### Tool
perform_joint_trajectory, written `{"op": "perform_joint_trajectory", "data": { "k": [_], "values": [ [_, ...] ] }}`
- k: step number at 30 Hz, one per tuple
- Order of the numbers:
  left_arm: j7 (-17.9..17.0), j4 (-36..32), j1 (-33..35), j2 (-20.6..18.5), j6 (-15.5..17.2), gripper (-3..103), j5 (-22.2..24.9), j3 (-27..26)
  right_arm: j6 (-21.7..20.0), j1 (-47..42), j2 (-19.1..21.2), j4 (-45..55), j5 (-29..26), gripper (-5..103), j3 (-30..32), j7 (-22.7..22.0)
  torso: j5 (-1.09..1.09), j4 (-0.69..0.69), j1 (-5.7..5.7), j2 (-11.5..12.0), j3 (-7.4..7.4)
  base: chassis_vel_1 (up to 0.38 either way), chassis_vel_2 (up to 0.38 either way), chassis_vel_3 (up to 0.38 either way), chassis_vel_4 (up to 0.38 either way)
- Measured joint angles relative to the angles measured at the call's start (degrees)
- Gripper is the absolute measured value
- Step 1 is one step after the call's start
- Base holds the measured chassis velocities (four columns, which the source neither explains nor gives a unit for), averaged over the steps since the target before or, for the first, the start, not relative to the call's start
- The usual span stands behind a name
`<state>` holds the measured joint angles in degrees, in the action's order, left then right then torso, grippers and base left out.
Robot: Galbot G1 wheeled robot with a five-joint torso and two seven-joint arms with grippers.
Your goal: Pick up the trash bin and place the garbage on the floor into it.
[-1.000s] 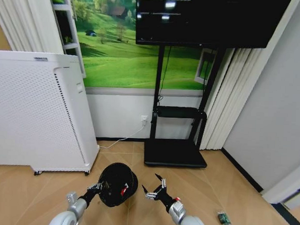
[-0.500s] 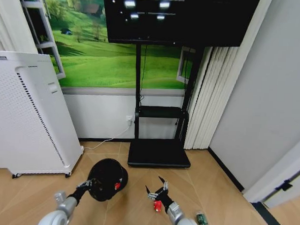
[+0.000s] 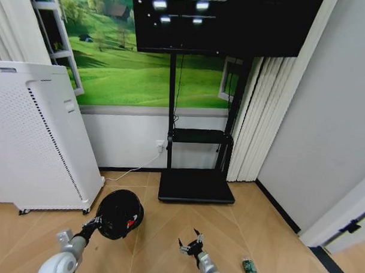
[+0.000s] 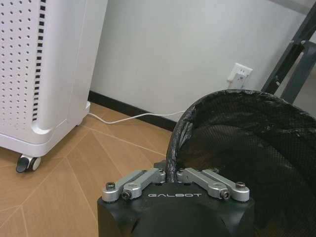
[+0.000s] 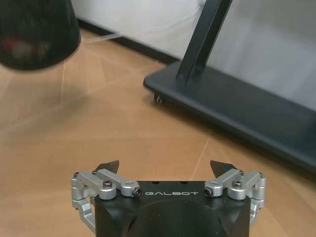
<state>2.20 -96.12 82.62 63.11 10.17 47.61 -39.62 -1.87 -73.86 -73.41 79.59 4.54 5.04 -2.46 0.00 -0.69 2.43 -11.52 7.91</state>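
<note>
Trash bin (image 3: 119, 214) hangs tilted above the wood floor (image 3: 161, 237), its rim pinched by the left gripper (image 4: 173, 174); something red lies inside, seen from the head camera, while the wrist camera shows its black liner. Right gripper (image 3: 191, 245) hovers low with fingers spread wide, holding nothing. A green bottle (image 3: 248, 267) lies on the floor beside it. Beyond stand a white appliance (image 3: 32, 137) and black stand (image 3: 196, 185).

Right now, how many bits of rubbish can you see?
2. A red piece lies inside the trash bin that the left gripper holds by its rim; a green bottle lies on the floor beside the right arm. More may be hidden.
</note>
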Motion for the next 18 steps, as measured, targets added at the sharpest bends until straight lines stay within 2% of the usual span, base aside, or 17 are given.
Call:
{"op": "perform_joint_trajectory", "data": {
  "k": [8, 13, 18],
  "values": [
    [0.3, 0.4, -0.3, -0.3, 0.0, 3, 1.3, -0.3, 0.4, 3.4, -2.8, -9.2, 5.8, 100, -0.1, 0.6, 0.0, 0.0, 0.0, 0.0, 0.0, 0.0, 0.0, 0.0, 0.0],
    [0.7, 0.1, 0.3, -0.2, -0.1, 3, 1.4, -0.5, 3.1, 8.0, -4.8, -18.5, 9.8, 100, -0.7, 0.4, 0.0, 0.01, 0.0, 0.0, 0.0, 0.0, 0.0, 0.0, 0.0],
    [0.8, -0.4, 0.7, 0.0, -0.2, 3, 1.4, -0.3, 4.3, 10.9, -5.7, -23.8, 12.1, 100, -0.5, 0.0, 0.0, 0.0, 0.0, 0.0, 0.0, 0.0, 0.0, 0.0, 0.0]
  ]
}}
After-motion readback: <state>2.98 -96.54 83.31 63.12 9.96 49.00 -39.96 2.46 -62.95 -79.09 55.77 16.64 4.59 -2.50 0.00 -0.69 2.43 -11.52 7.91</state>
